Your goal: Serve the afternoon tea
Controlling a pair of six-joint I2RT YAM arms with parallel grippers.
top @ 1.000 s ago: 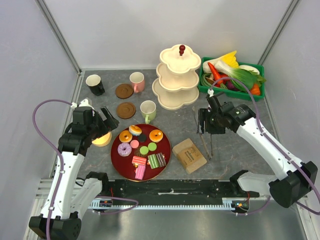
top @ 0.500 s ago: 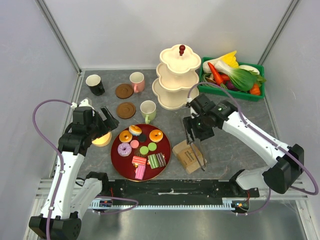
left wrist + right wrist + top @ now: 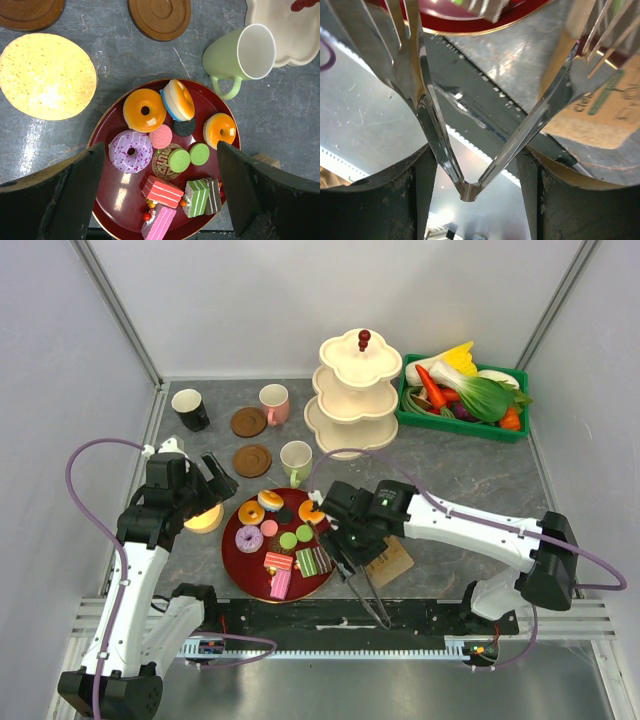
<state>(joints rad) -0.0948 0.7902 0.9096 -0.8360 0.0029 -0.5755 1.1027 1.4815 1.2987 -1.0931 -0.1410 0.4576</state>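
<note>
While red plate [image 3: 117, 192] is carrying donuts [image 3: 144, 110], macarons [image 3: 178, 160], cake slices [image 3: 162, 191], green crate [image 3: 455, 427] is holding vegetables [image 3: 485, 395]; left gripper [image 3: 161, 150] hovering, jaws agape; right gripper [image 3: 474, 155] clamping tongs [image 3: 435, 130].

From above and behind the arm bases we look down over the whole table [image 3: 450, 470]. Our left wrist view faces straight down on the toy pastries [image 3: 161, 136] on the red tray [image 3: 106, 127], which the top view shares. Our right wrist view peers close along the metal tongs [image 3: 436, 130] toward that tray's rim.
</note>
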